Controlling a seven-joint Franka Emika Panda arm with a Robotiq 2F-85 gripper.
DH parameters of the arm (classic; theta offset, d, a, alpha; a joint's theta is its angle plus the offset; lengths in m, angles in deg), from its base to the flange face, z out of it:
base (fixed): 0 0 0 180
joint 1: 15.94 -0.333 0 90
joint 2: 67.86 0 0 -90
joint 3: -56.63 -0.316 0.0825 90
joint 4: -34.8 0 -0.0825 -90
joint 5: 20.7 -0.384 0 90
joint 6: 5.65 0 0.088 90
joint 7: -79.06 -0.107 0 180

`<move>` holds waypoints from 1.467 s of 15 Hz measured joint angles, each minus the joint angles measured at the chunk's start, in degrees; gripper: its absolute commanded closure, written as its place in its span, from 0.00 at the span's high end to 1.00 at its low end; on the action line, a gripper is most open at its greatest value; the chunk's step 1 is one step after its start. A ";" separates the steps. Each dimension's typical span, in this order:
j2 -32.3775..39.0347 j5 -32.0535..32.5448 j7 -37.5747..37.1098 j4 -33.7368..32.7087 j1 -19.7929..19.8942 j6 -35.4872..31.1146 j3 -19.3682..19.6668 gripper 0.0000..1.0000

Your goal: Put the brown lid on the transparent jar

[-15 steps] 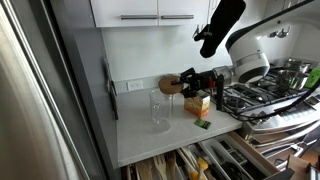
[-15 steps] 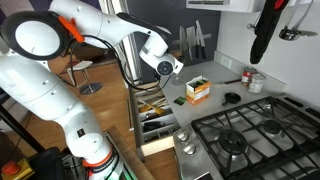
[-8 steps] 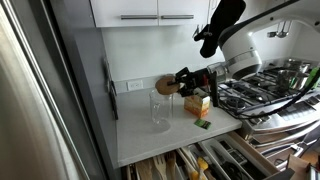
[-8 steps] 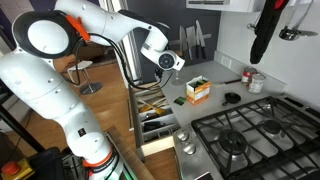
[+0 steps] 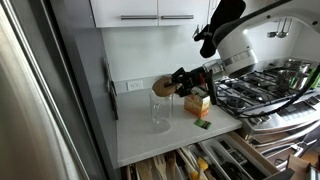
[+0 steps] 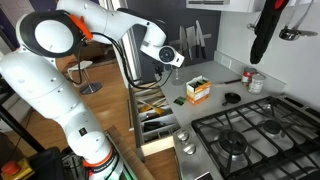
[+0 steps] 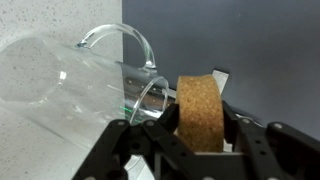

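gripper (image 5: 171,84) pinching the brown lid (image 5: 162,87) between its fingers, lid held up in the air just above the mouth of the transparent jar (image 5: 160,112), not touching it, disc tilted rather than flat. jar stands upright on the white counter (image 5: 140,142), open top, looks empty. orange-yellow box (image 5: 197,103) sits on the counter beside the jar, on the side toward the gas stove (image 5: 258,92). open drawer (image 5: 215,160) with utensils below the counter edge. wrist view: lid (image 7: 200,110) seen edge-on, cork-like rim, clamped between the two black fingers (image 7: 247,140), one on each flat face; jar (image 7: 80,85) fills the left of that view with its rim close to the lid. in an exterior view the gripper (image 6: 172,58) is up over the counter, well apart from the box (image 6: 198,91); lid too small to make out there, jar visible just below the gripper.
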State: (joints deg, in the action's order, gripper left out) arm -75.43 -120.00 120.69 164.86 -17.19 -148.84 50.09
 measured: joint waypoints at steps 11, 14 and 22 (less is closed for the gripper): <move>3.58 7.84 -6.12 -4.38 -1.86 -5.21 -0.24 0.19; 4.59 10.22 -8.20 -5.42 -2.17 -5.48 -0.24 0.19; 5.91 14.50 -12.01 -6.91 -2.32 -6.18 -0.23 0.70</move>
State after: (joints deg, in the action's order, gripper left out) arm -69.52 -105.50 108.68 157.95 -19.51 -155.02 49.86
